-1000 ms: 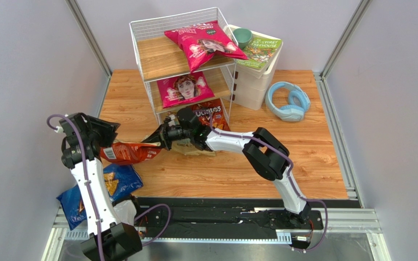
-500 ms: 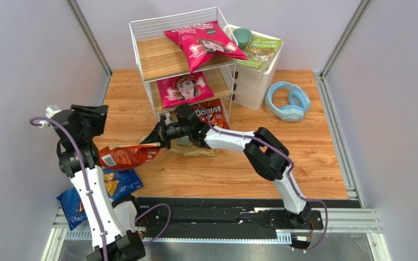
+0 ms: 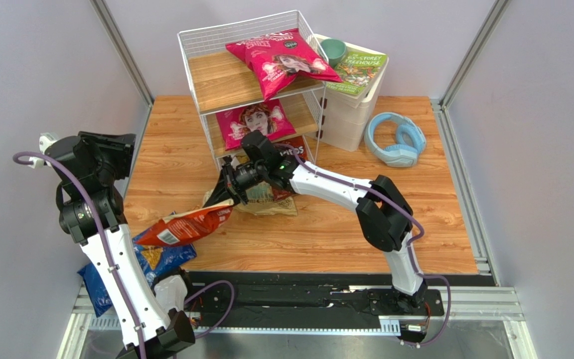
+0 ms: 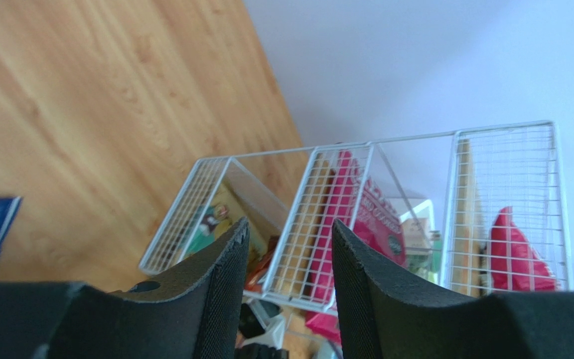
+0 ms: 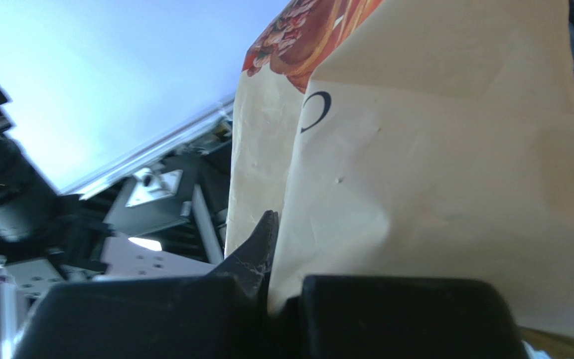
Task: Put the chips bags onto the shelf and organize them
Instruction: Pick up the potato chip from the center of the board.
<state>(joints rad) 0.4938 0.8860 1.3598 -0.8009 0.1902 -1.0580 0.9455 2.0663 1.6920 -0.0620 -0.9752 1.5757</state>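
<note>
Six bags are in view, all crinkled and all but the tan one glossy. Shelf (image 3: 193,56): white wire frame, mesh sides, light wooden tiers.

1. Top magenta bag (image 3: 281,60) lies flat on the top tier, with its right corner past the wire edge.
2. Second magenta bag (image 3: 256,123) lies on the middle tier.
3. Red bag (image 3: 291,152) sits at the bottom tier, partly hidden by the right arm.
4. Tan bag (image 3: 271,203) sits in the bottom tier too, sticking out at the front.
5. Blue bag (image 3: 155,258) lies at the near left edge.
6. Orange bag (image 3: 185,226) is off the shelf. It slants down-left from the right gripper (image 3: 230,198) toward the blue bag.

The top view hides both gripper openings. The right wrist view shows black fingers pressed together on the orange bag's matte cream edge, which is sharply creased. The left wrist view shows the left gripper (image 4: 290,228) spread, with nothing between its ribbed fingers. Beyond them it shows the shelf side-on through the mesh
</note>
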